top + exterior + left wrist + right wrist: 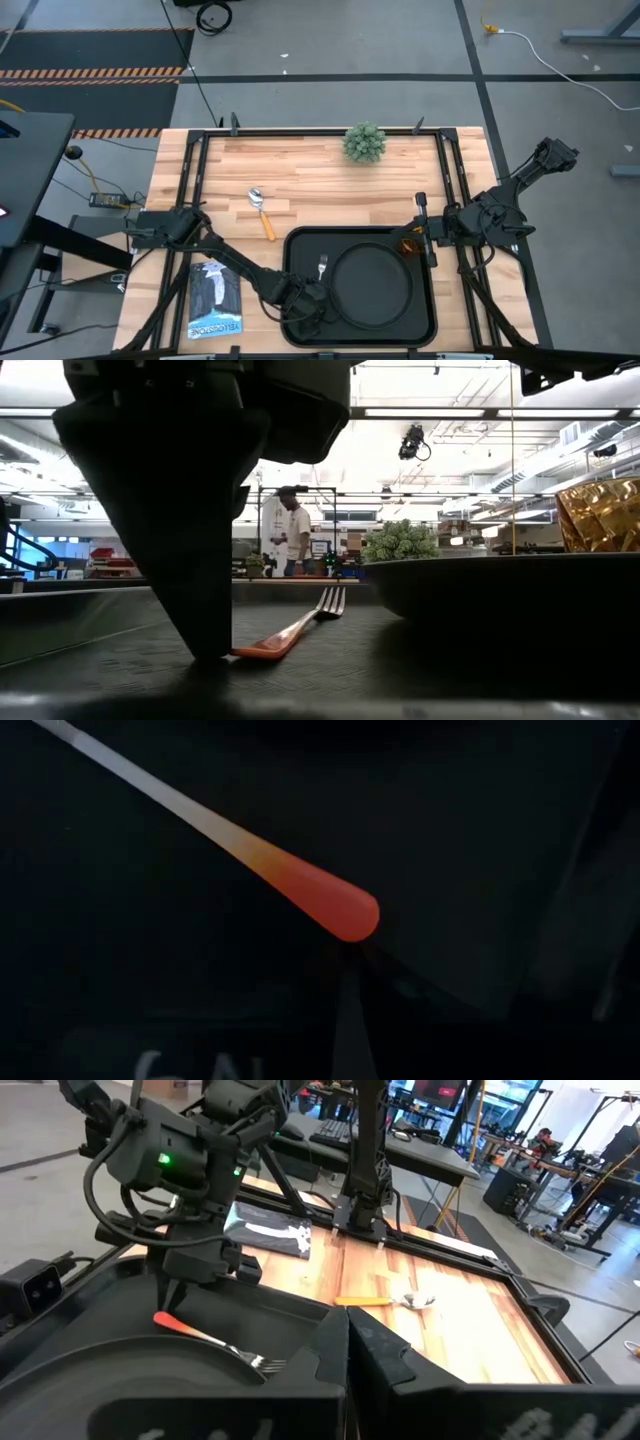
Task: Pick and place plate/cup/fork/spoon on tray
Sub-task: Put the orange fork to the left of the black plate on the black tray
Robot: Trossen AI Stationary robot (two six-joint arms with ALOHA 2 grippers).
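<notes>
Fork [322,267] lies flat on tray [296,246] beside plate [373,284], left claw [306,300] narrowly parted, holding nothing, at its handle end; placing looks done, next: lift away, fetch spoon [261,211] off desk [310,175].

The booklet [214,299] lying on the table [320,175] beside the tray [296,248] carries one word along its edge that looks like "YELLOWSTONE". Nothing else readable from here.

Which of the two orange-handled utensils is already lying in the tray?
The fork, tines showing, lies in the tray beside the plate; the spoon is on bare wood.
</notes>
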